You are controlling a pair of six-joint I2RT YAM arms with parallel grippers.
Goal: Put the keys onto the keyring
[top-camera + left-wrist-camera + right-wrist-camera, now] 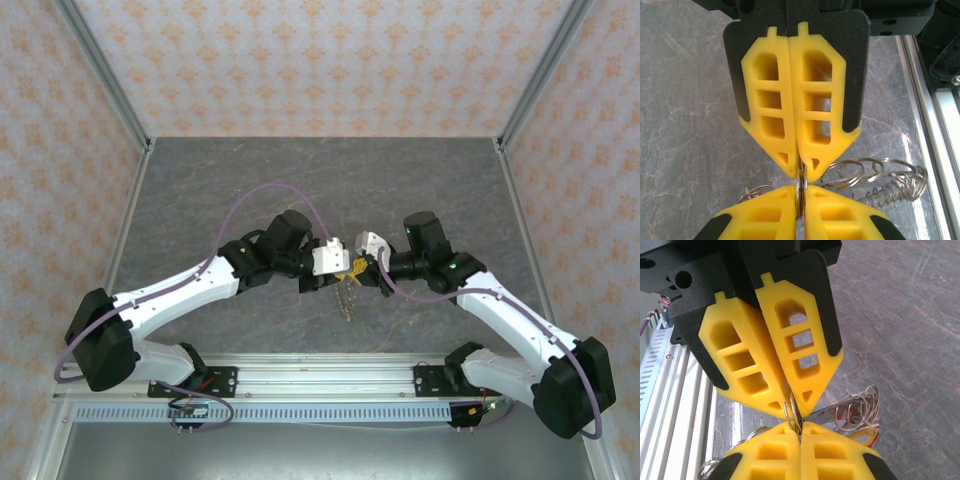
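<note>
1. The keyring, a thin silver wire ring, is held on edge above the grey marbled table and is pinched from two opposite sides.
2. It is clamped at the very tips of the left gripper, whose yellow fingers are pressed together on the wire.
3. On the keyring's opposite side it is likewise nipped by the right gripper, whose fingertips are closed on it.
4. Just beside the keyring, a bunch of wire loops is seen, with what looks like a flat key blade among them.

Ring is mostly swallowed by the fingers, just a sliver pokes out. Keys are half hidden too, shapes hard to make out.
</note>
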